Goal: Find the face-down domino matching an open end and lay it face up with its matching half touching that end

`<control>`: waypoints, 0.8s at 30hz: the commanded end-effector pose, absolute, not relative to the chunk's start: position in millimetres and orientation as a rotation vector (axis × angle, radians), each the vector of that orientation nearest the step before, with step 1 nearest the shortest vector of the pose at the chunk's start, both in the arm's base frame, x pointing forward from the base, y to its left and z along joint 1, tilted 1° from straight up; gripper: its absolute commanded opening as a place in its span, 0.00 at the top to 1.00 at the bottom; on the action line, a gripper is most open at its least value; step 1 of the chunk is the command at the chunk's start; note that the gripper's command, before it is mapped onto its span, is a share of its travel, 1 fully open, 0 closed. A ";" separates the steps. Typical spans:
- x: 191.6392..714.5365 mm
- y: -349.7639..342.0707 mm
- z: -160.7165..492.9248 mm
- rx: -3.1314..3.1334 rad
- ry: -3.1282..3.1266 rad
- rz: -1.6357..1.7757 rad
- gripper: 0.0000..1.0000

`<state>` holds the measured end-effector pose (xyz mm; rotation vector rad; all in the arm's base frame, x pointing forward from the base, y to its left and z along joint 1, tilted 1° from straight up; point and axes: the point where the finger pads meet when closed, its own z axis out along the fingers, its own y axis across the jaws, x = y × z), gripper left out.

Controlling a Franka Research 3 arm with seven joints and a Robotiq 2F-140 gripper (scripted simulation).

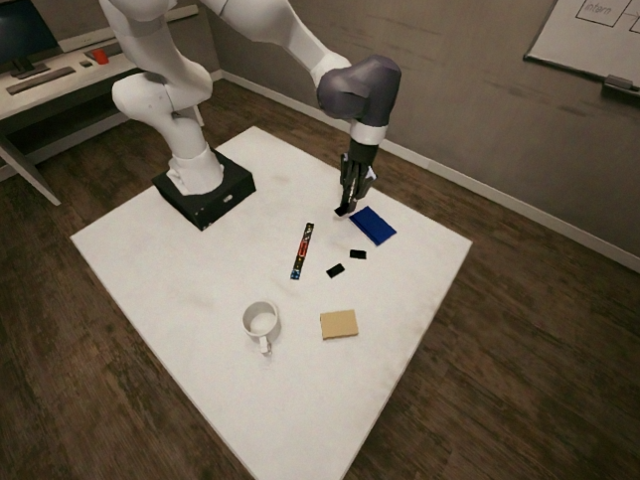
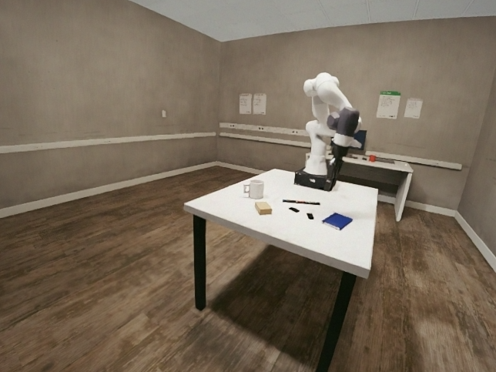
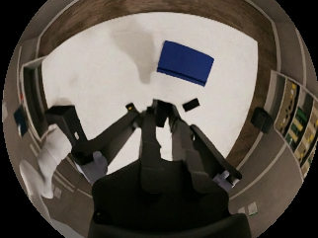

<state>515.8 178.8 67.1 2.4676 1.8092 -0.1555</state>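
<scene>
Dominoes are small, stiff, light and, I judge, slick, so I take one across its short width at the middle. My claw point(image 1: 345, 206) is narrowed onto what looks like a black domino point(image 1: 340, 211), held well above the white worktop point(image 1: 160, 266) near frame centre, beside the blue book point(image 1: 372, 225). Lower left lies the line point(image 1: 302, 249); two face-down dominoes point(image 1: 335, 270) point(image 1: 358, 253) lie near it. Below sit a mug point(image 1: 260, 319) and a tan block point(image 1: 338, 324). Wood floor and grey walls surround the worktop, with a whiteboard point(image 1: 581, 26) upper right.
</scene>
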 end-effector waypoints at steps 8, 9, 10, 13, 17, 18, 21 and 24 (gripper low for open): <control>514.8 178.2 67.5 2.462 1.817 -0.148 0.77; 514.7 178.3 67.5 2.468 1.806 -0.137 0.77; 514.7 178.4 67.5 2.475 1.792 -0.122 0.77; 514.6 178.6 67.5 2.484 1.774 -0.103 0.77; 513.3 179.1 67.7 2.539 1.656 0.020 0.77; 512.7 179.4 67.6 2.555 1.613 0.064 0.77; 509.4 180.9 67.8 2.611 1.439 0.236 0.77; 509.5 178.0 67.1 2.613 1.351 0.300 0.77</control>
